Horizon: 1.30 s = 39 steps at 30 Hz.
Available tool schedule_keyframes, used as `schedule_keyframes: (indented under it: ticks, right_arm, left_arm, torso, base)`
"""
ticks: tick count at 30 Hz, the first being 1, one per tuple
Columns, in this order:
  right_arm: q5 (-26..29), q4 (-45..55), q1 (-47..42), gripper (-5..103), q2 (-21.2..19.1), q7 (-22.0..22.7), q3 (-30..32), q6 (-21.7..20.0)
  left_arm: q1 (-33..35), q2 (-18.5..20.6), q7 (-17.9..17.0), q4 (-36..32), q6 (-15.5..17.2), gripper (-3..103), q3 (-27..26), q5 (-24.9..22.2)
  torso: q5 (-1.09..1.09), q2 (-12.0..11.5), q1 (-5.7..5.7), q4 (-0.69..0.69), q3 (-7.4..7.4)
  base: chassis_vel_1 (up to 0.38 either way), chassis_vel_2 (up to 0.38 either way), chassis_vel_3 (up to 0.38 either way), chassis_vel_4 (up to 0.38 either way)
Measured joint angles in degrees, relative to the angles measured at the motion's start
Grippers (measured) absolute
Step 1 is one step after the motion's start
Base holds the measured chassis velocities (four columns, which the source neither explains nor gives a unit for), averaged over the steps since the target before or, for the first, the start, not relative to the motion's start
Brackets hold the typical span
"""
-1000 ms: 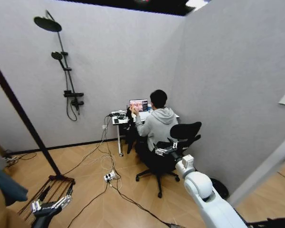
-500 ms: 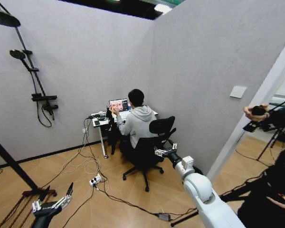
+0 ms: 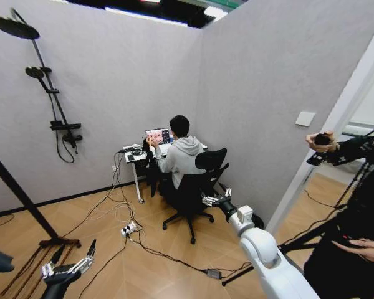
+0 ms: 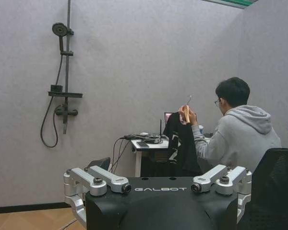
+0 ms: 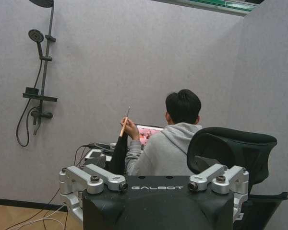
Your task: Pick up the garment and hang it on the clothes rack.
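Both jaws gape empty, the clothes rack (image 3: 19, 193) just behind the left gripper (image 3: 67, 268).

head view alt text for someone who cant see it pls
Both end effectors hang open and empty: left end effector low above the wooden floor, right end effector held out toward a black office chair. The dark wooden clothes rack leans along the left edge.

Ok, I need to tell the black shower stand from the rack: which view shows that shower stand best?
The head view: the shower stand shows whole, from overhead head to hose loop. The left wrist view cuts the stand off below its overhead head; the right wrist view clips that head of the stand at the frame edge.
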Motion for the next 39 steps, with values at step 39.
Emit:
schedule_keyframes:
  ticks: [39]
  right_arm:
    - [-0.13,0.47,0.3,100,0.91,-0.14,-0.22,-0.11]
  left_arm:
    - [0.0,0.0,0.01,0.0,0.0,100,0.0,0.0]
  torso:
    - [-0.01,0.0,0.0,-0.01,0.0]
  base:
    - [0.155,-0.121,-0.116,0.157]
